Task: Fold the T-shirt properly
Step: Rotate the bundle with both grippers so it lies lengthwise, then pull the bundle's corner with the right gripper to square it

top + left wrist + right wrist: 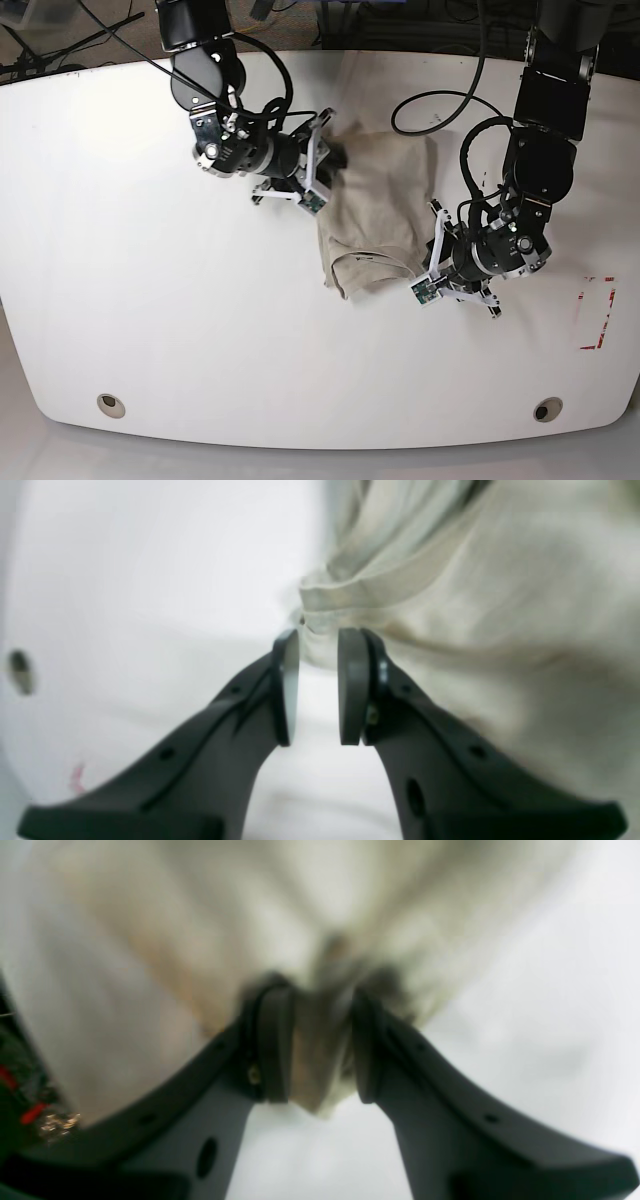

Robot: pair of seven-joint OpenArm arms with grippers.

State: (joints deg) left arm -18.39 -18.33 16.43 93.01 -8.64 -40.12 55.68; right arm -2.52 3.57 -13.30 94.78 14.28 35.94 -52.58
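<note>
T-shirt (378, 212): held up by both grippers at upper centre of the base view, between the two arms, over the white worktop (150, 300).
Right gripper (317, 1040): at the shirt's upper left edge in the base view; jaws closed on a bunched fold of the beige cloth.
Left gripper (318, 685): at the shirt's lower right; jaws narrowly parted, a hemmed edge held between the tips.
Red marking (596, 312): at the worktop's right edge.

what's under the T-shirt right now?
Only the white table shows around the T-shirt; the shirt is held up over it by both pincers. Whatever is beneath the cloth is covered. The right pincer pinches one fold.
</note>
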